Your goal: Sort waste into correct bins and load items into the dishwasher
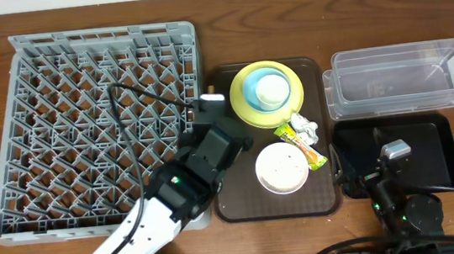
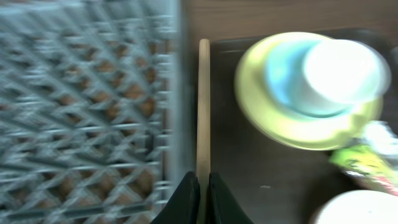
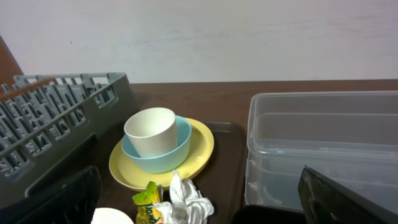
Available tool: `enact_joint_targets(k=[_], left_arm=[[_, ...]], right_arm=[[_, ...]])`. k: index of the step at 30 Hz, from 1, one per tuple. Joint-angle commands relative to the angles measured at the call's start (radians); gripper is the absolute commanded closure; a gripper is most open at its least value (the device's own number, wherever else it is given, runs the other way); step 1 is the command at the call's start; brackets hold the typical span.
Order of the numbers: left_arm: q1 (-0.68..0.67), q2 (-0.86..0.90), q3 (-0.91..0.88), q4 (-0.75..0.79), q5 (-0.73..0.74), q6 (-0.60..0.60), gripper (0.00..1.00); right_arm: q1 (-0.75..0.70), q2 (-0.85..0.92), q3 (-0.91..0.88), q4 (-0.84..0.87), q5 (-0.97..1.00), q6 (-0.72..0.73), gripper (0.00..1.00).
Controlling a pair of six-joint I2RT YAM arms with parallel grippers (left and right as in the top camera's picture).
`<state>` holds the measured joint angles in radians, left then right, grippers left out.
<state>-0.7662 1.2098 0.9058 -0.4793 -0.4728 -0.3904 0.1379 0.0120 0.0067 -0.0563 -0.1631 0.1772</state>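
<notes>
My left gripper (image 2: pixel 203 194) is shut on a thin wooden stick (image 2: pixel 203 106), held up above the brown tray's left edge beside the grey dishwasher rack (image 1: pixel 100 123). That view is blurred. On the tray a yellow plate (image 1: pixel 251 112) carries a light blue bowl (image 3: pixel 174 155) with a white cup (image 1: pixel 270 88) in it. A yellow-green wrapper (image 1: pixel 302 147) and a crumpled white paper scrap (image 1: pixel 305 125) lie right of the plate, and a white bowl (image 1: pixel 282 169) sits nearer the front. My right gripper (image 3: pixel 199 211) stands wide open over the black bin (image 1: pixel 432 152), holding nothing.
The clear tub (image 1: pixel 400 82) stands behind the black bin at the right. The brown tray (image 1: pixel 237 202) lies between the rack and the bins. My left arm (image 1: pixel 190 177) crosses the rack's front right corner, with a black cable looping over the rack.
</notes>
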Motion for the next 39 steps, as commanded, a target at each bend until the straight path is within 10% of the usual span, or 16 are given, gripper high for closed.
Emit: enact_joint_targets(k=[1,39], left_arm=[[0.04,0.002,-0.003,-0.033,-0.122,0.039,0.92],[0.217,0.228,-0.008,0.037,0.08,0.108,0.91]], right_arm=[[-0.013,-0.005,-0.001,-0.004,-0.002,-0.006,0.01],[-0.013,-0.005,-0.001,-0.004,-0.002,-0.006,0.01]])
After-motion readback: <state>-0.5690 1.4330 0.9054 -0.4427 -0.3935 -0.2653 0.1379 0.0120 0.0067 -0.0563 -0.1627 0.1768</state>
